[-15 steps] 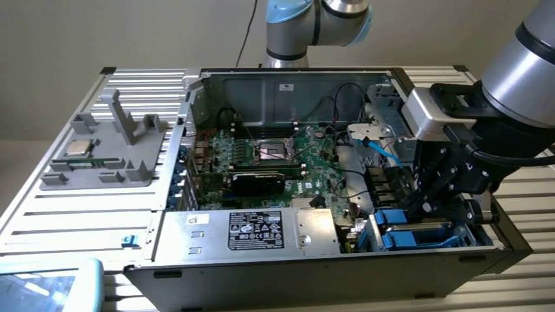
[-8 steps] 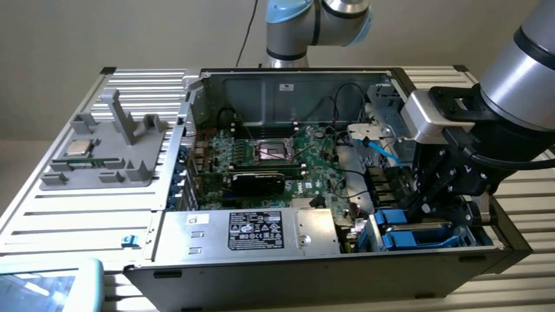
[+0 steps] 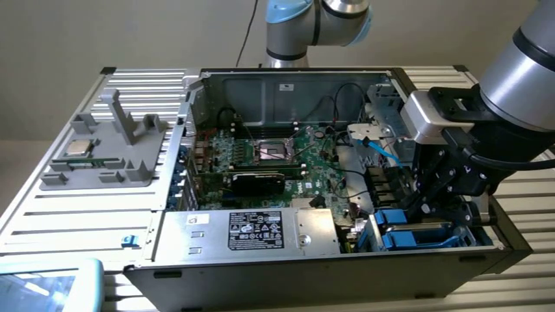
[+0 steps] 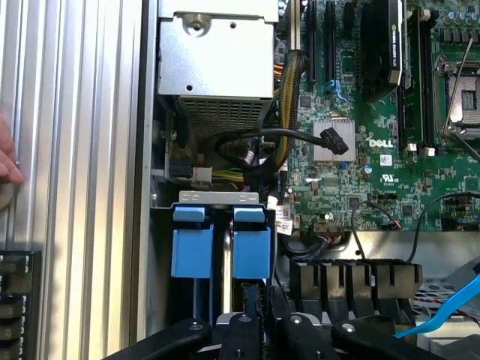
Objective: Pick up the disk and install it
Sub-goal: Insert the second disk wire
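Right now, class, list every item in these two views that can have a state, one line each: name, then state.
Black robot gripper: shut, down at the drive bay.
Blue-framed disk: standing on edge in the bay.
Black computer case: side panel off, interior exposed.
Motherboard CPU socket: empty.
Small square silver CPU chip: resting on the grey fixture.

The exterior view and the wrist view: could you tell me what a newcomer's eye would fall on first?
The open computer case with its green motherboard in the middle draws the eye first. At the exterior view's right, the gripper reaches down into the drive bay, shut on the disk in its bright blue carrier. The silver power-supply box lies along the case's near edge.
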`<state>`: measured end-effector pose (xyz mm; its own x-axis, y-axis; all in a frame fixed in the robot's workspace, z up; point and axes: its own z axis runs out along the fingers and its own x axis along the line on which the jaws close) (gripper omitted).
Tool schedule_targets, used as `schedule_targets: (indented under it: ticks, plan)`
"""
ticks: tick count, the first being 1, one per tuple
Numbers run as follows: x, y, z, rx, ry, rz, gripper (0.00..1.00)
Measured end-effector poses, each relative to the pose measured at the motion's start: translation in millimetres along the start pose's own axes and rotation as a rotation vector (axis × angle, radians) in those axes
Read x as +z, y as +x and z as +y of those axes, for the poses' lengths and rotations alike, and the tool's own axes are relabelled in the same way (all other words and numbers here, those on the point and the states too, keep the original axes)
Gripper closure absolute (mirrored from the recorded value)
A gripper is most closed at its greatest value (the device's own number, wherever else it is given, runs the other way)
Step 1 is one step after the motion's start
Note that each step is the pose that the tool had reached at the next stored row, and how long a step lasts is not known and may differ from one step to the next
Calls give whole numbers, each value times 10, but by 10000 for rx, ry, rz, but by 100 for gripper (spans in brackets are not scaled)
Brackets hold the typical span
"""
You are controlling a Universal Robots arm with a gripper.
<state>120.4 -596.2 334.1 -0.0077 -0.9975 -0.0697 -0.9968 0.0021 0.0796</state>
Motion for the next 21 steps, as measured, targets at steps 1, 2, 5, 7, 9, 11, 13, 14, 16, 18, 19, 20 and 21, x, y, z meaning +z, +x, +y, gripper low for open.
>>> schedule_targets:
  ticks: [1, 2, 5, 7, 9, 11, 13, 14, 16, 18, 19, 20, 21]
  plan:
    - [0, 0, 0, 0, 0, 1, 84]
    - [0, 0, 0, 0, 0, 0, 84]
    - [1, 0, -1, -1, 2, -5, 76]
    - [-11, -5, 0, -3, 12, -2, 76]
    - [-44, -12, 3, -2, 29, 10, 70]
    - [-100, -20, 8, 1, 46, 51, 70]
    - [-165, -30, 13, 4, 55, 105, 70]
    - [-198, -33, 16, 6, 57, 123, 70]
    - [-287, -41, 22, 9, 59, 156, 70]
    - [-377, -48, 20, 11, 59, 185, 70]
    - [-411, -51, 18, 11, 59, 194, 70]
    - [-436, -58, 17, 13, 60, 209, 70]
    - [-455, -68, 15, 15, 60, 233, 70]
